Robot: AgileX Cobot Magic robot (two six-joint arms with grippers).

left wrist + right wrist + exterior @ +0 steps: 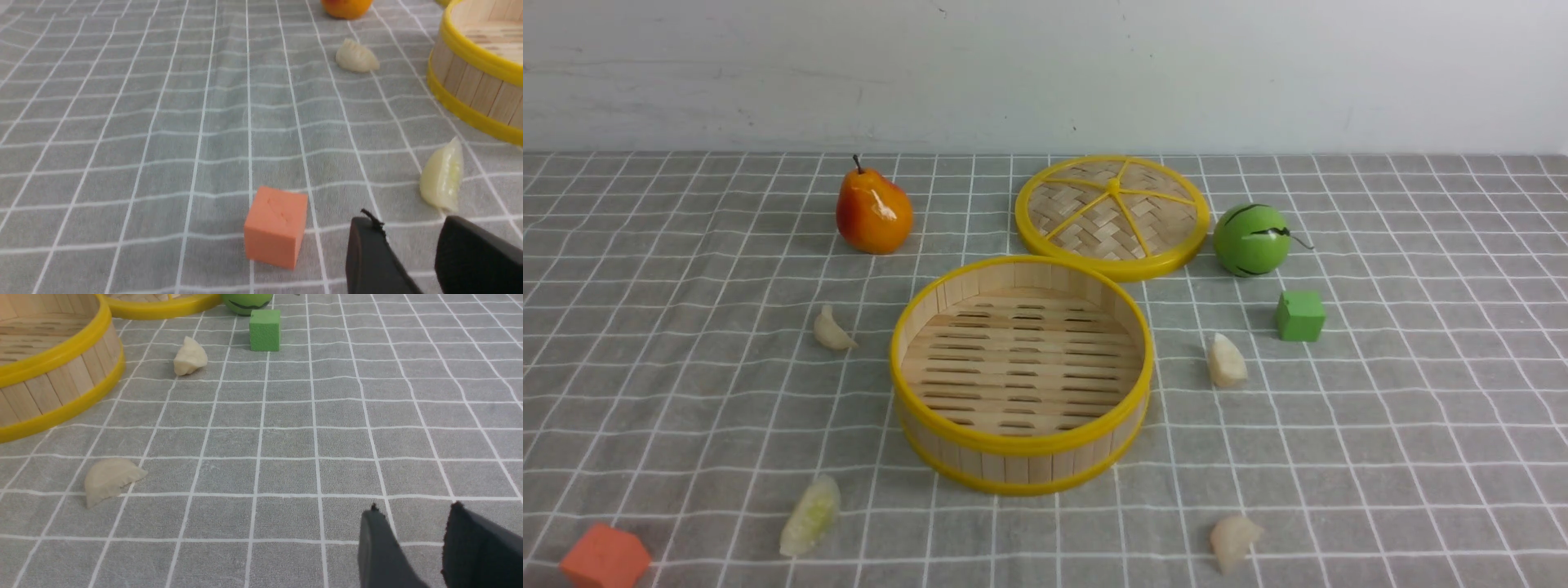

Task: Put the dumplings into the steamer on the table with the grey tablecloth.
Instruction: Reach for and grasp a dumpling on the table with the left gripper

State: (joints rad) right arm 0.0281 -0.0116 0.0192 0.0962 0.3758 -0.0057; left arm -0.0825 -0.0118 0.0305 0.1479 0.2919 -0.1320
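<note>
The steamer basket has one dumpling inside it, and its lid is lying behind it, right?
No. The front view shows the steamer empty; all four dumplings lie on the tablecloth around it. The lid does lie behind it.

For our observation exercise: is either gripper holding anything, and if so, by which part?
Nothing is held. The left gripper and the right gripper each show fingers apart, with only the grey tablecloth between them.
</note>
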